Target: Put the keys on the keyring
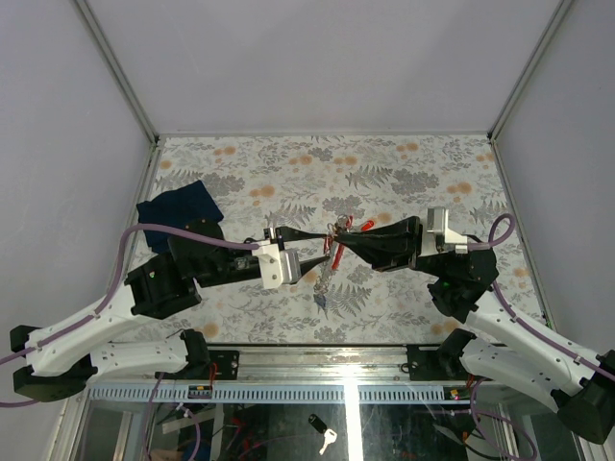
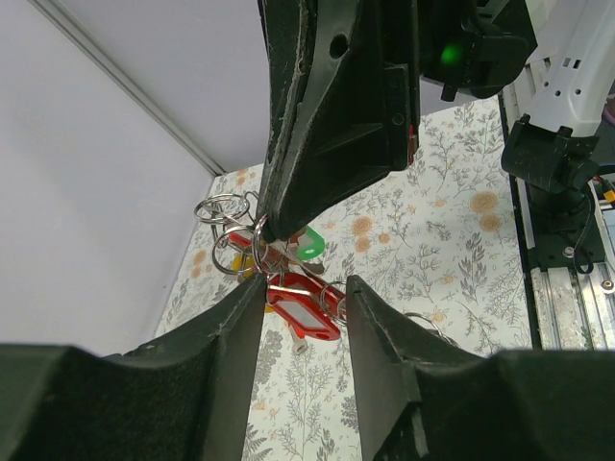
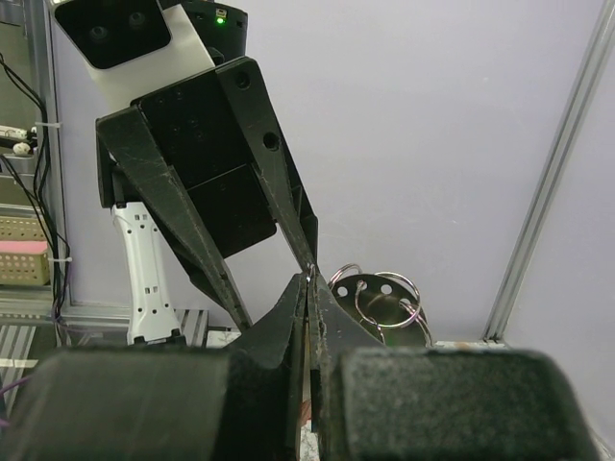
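While the keyring (image 3: pixel 370 309) is hanging above the table (image 1: pixel 413 173), pinched in the closed jaws of the right gripper (image 3: pixel 309 284), we are judging it light, stiff and slippery, best taken by its thin wire. Its bright loops are bunching with red- and green-tagged keys (image 2: pixel 306 309), dangling between the left gripper's (image 2: pixel 301 288) parted jaws.

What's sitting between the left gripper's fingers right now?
A red-tagged key hangs between the open fingers of the left gripper, just below the shut right gripper; the left wrist view shows it.
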